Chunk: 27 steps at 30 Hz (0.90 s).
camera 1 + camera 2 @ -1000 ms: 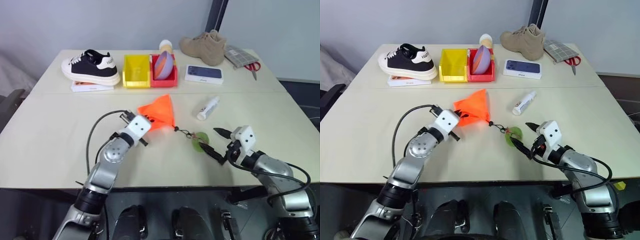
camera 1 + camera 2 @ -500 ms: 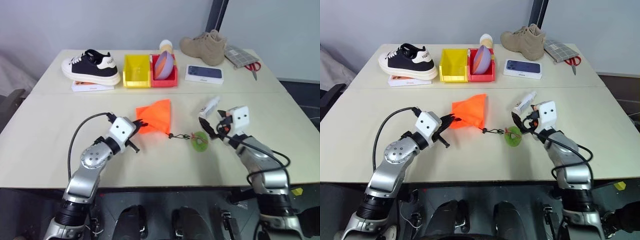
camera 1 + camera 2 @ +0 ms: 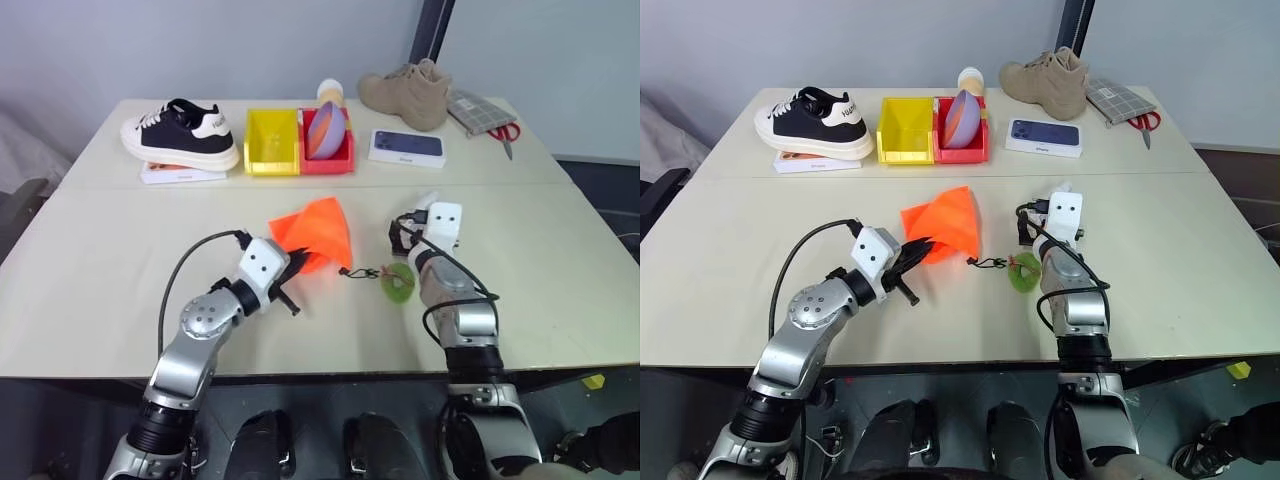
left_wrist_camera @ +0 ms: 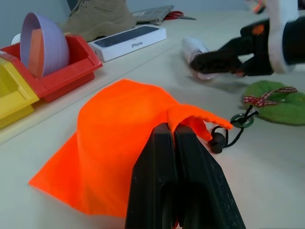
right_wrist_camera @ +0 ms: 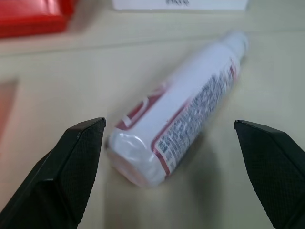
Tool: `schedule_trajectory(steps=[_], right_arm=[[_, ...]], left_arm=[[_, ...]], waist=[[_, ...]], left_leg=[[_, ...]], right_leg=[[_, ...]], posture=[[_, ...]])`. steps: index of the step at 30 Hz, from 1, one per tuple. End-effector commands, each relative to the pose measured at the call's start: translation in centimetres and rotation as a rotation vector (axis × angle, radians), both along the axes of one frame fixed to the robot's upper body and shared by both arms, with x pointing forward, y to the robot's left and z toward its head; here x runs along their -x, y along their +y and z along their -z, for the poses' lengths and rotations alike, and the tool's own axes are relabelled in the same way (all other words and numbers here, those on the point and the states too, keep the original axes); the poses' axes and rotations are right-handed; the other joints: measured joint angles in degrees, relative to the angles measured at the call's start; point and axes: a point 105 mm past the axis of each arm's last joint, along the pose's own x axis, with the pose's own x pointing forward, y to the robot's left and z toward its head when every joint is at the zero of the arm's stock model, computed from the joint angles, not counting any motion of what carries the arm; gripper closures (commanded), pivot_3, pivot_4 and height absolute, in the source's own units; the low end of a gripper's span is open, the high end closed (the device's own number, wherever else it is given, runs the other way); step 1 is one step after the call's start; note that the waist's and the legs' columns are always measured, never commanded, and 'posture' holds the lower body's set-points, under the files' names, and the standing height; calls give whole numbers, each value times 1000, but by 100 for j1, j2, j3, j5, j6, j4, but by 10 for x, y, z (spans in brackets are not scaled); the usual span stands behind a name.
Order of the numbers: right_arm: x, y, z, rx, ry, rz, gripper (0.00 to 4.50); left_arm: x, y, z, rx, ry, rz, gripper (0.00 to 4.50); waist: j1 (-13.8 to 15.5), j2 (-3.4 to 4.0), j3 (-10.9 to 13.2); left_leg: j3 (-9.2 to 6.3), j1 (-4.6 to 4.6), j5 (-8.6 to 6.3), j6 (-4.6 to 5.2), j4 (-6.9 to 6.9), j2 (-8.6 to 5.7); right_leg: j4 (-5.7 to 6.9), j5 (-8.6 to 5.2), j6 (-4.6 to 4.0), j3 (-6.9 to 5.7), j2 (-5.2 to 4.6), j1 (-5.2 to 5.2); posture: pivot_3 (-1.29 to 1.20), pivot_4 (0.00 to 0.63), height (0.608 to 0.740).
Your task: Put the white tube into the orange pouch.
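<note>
Reaching for the white tube (image 5: 183, 124) is the step in hand: my right claw (image 5: 174, 143) hangs wide open with the tube lying on the counter (image 3: 120, 260) between its fingers (image 5: 66, 171), not yet touched as far as I can tell. My left claw (image 4: 178, 143) is pinched shut on the rim of the orange pouch (image 4: 119, 138), near the green tag (image 3: 400, 284). Next I judge I should ease forward, close on the tube body, then carry it to the pouch mouth

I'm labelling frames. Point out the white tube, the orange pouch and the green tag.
white tube (image 5: 183, 114): right wrist view, its labelled body.
orange pouch (image 3: 318, 226): left eye view, its middle.
green tag (image 4: 281, 100): left wrist view, its fuzzy face.
</note>
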Motion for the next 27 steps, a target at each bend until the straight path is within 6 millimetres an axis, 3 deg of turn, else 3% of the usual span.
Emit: schedule_trajectory(steps=[1,7,13,19,23,27], right_arm=[[-9,2,-14,-3,-52,30,0],[-14,-5,-9,-9,-47,110,0],[-12,-3,-16,11,-92,93,2752],[4,-9,-36,119,-195,3,2752],[43,-2,-66,164,-342,-300,2752],[88,11,-70,163,-319,-617,2752]], left_arm=[[1,-2,-13,20,-40,17,4477],[1,-4,-12,20,-40,21,4477],[2,-5,-12,24,-38,21,4500],[-1,-5,-13,63,-16,24,4500],[-5,-9,-15,109,26,39,4500],[-6,-14,-16,154,75,67,4500]], waist=[[-5,0,0],[0,0,0],[-20,1,0],[-3,4,2],[44,10,6],[6,9,6]], left_leg=[[0,0,0,0,0,0],[1,0,2,-4,0,0],[2,0,2,-5,-3,1],[2,-3,3,-6,-6,0],[-1,-8,2,-4,-4,-4],[-2,-3,-15,23,-7,-2]], right_leg=[[0,0,0,0,0,0],[2,0,1,0,0,-1],[2,1,1,2,0,-3],[1,0,3,2,-2,-7],[-1,-6,10,0,-5,-7],[-3,-5,11,2,-3,-3]], posture=[[0,150,740],[0,150,740],[0,150,740],[0,150,740],[0,150,740],[0,150,740]])
